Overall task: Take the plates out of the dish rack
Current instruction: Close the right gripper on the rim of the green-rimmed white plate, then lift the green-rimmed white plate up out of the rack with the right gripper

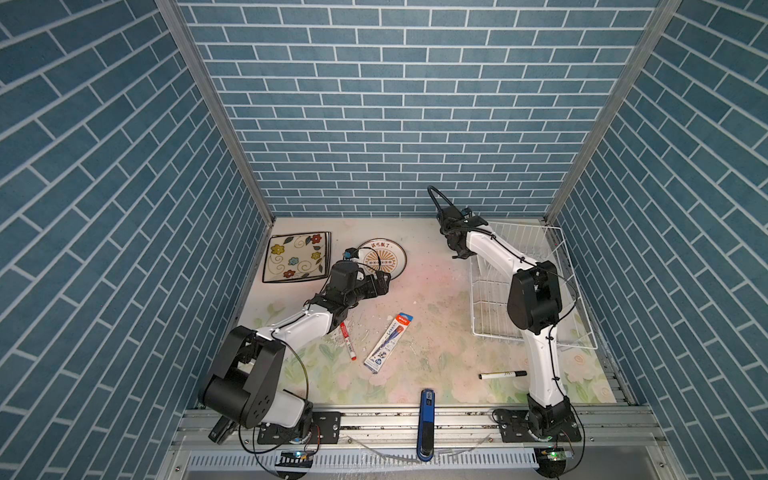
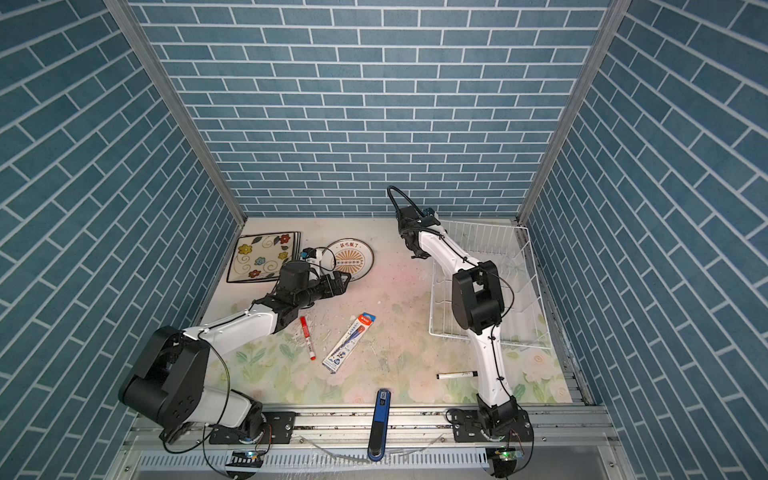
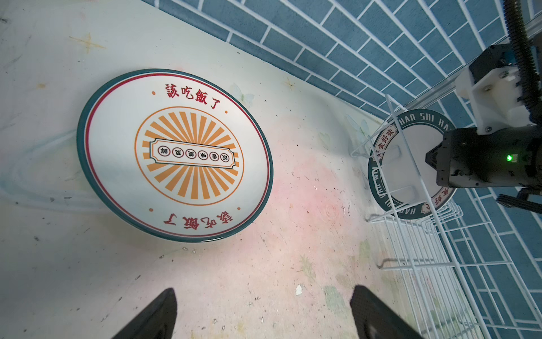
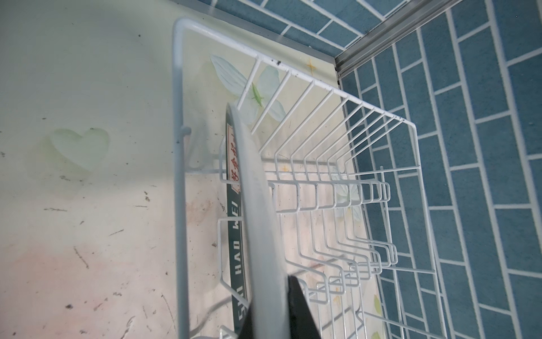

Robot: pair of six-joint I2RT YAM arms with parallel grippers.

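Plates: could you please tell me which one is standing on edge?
The lettered round plate, upright in the rack with the right gripper shut on it. The sunburst plate and the square flowered plates lie flat on the table.

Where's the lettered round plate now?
In both wrist views the lettered round plate stands upright in the dish rack on the right, at its end toward the centre, rim pinched by the right gripper.

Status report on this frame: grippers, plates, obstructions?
Left gripper open, empty. Right gripper shut on round plate, upright in rack. Square plates, sunburst plate out on table. No obstruction seen.
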